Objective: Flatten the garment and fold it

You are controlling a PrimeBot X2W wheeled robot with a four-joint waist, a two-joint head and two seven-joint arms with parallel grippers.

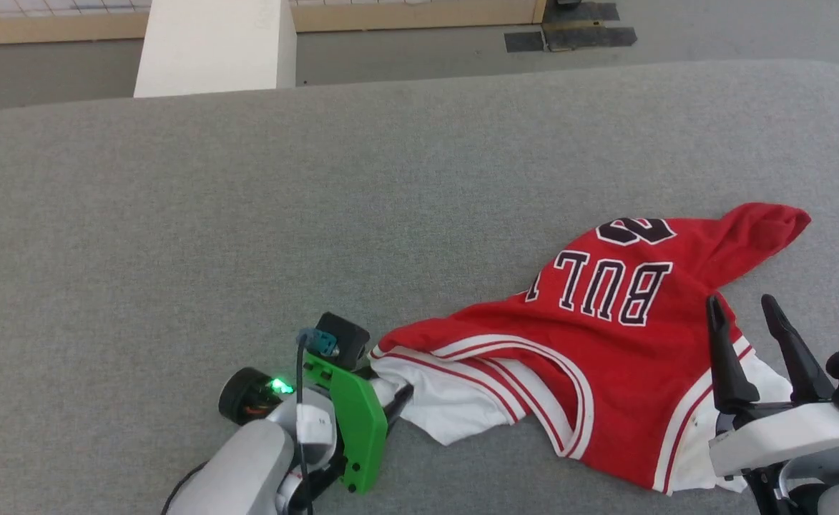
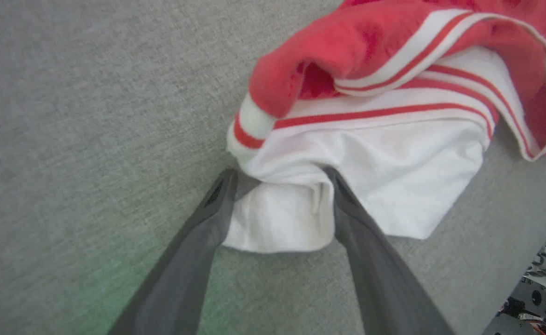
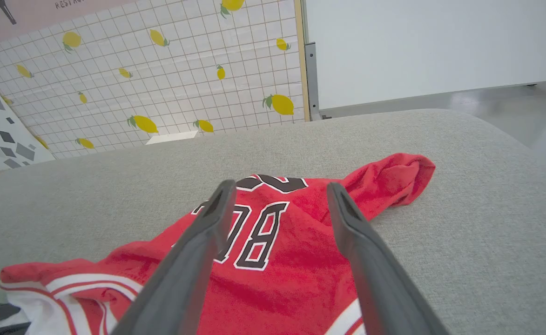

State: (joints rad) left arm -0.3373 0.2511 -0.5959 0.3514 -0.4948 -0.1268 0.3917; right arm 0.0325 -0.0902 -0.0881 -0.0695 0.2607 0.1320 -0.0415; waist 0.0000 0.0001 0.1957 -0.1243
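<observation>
Jersey (image 1: 605, 336) bunched at near right of table (image 1: 319, 214). L gripper (image 2: 279, 177) wide astride white sleeve (image 2: 394, 177); R gripper (image 1: 741, 304) wide, hovering over opposite end. Risk: pinching just one layer, dragging cloth into tighter wad vs. flat.

Soft, even light is falling on the grey table (image 1: 247, 214), leaving faint shadows under the shirt (image 1: 605, 336). A green lamp (image 1: 281, 387) is glowing at the head view's lower left, and its tint is spreading over the left wrist view's lower left. Fingers (image 2: 189, 270) are blurring at the bottom of both wrist views. The table edge is bowing in the right wrist view.
</observation>
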